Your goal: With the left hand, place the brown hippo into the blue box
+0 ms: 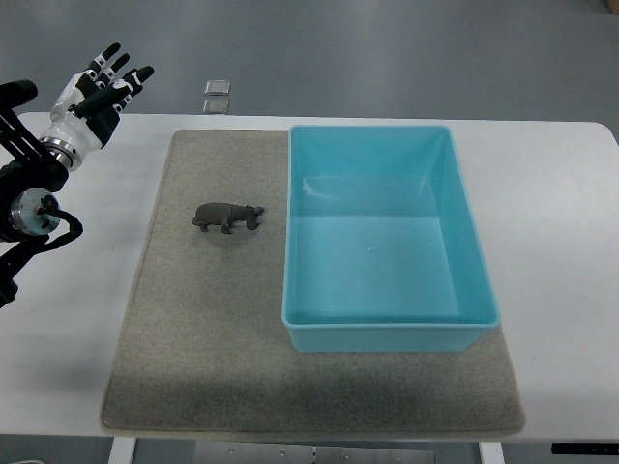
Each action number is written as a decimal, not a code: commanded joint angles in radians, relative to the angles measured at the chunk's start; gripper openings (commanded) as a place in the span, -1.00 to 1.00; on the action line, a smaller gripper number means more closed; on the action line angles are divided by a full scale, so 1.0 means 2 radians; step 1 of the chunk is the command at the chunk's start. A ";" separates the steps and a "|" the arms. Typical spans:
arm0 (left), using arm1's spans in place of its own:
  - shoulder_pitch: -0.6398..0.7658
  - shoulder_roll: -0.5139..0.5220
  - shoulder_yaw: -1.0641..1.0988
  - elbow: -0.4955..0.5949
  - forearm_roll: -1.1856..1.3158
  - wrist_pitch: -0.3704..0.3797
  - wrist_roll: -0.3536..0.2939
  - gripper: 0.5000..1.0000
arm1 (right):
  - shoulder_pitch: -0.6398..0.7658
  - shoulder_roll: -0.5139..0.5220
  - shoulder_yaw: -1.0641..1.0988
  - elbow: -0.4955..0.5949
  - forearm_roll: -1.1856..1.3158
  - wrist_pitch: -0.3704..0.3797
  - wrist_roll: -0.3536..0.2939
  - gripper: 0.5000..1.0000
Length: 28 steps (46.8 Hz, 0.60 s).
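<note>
a white table (561, 193) with rounded corners fills most of the view. a grey-beige mat (193, 367) lies across its middle, reaching almost to the near edge. beyond the far edge the floor (387, 48) is smooth and grey, with soft light falling evenly over it. two small square floor plates (217, 95) sit one behind the other just past the table. a dark strip shows under the near edge.

Lab: white table (561, 193), grey floor (387, 48).
</note>
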 commanded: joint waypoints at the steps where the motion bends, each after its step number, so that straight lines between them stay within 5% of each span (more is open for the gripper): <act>1: 0.000 0.000 -0.001 0.000 0.000 0.000 0.000 1.00 | 0.000 0.000 0.000 0.000 0.000 0.000 0.000 0.74; 28: -0.004 -0.005 -0.001 -0.001 0.003 -0.002 0.000 1.00 | 0.000 0.000 0.000 0.000 0.000 -0.001 0.000 0.74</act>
